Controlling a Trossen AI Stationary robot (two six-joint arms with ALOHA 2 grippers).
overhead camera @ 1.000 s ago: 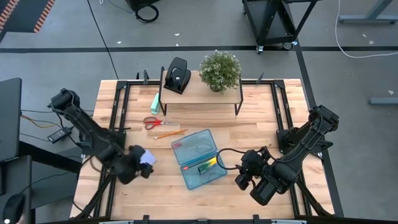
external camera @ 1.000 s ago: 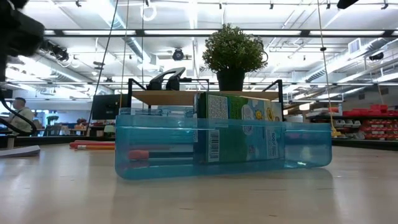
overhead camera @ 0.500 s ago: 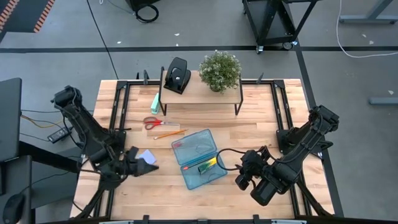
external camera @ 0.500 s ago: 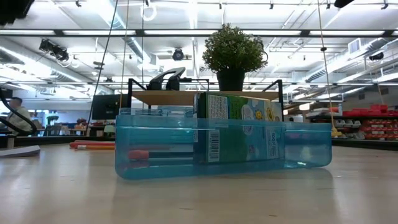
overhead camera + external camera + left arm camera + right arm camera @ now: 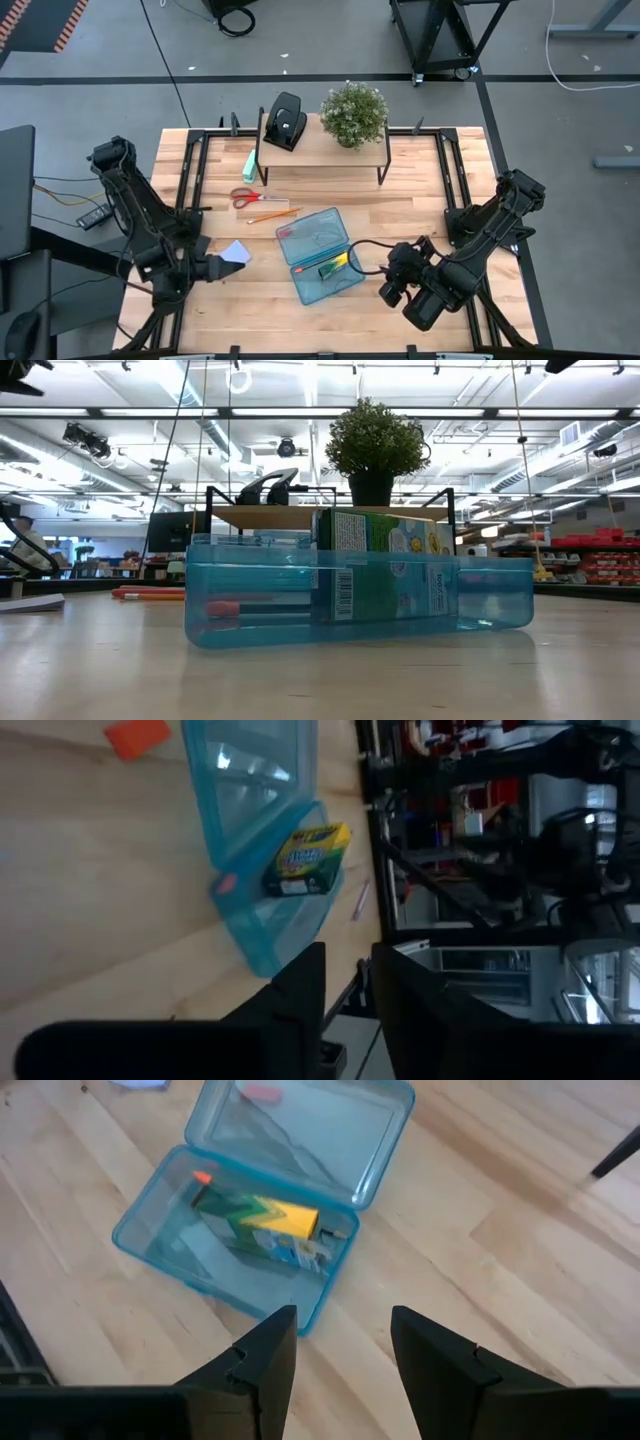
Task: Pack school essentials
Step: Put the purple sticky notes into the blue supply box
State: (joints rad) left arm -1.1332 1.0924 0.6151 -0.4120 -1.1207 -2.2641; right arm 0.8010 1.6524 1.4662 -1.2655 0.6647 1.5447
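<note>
A clear blue case (image 5: 320, 255) lies open mid-table with the yellow-green crayon box (image 5: 335, 265) in its near half. The pale blue note pad (image 5: 235, 252) lies flat on the table left of the case. My left gripper (image 5: 212, 266) hovers just left of the pad, pointing toward the case. In its wrist view my left gripper (image 5: 347, 990) shows a narrow gap with nothing in it. My right gripper (image 5: 340, 1345) stands open above the table, right of the case. Red-handled scissors (image 5: 250, 197) and an orange pencil (image 5: 272, 214) lie beyond the case.
A wooden shelf (image 5: 320, 150) at the far edge carries a black hole punch (image 5: 285, 120) and a potted plant (image 5: 354, 112). A mint-green block (image 5: 249, 163) lies beside it. A pink-purple pen (image 5: 360, 900) lies by the case's right side. Bare wood lies near the front edge.
My left gripper has risen by the note pad with hardly any sideways move, rolling about its own line. The pad, half covered a second ago, is still partly covered and has kept its place.
</note>
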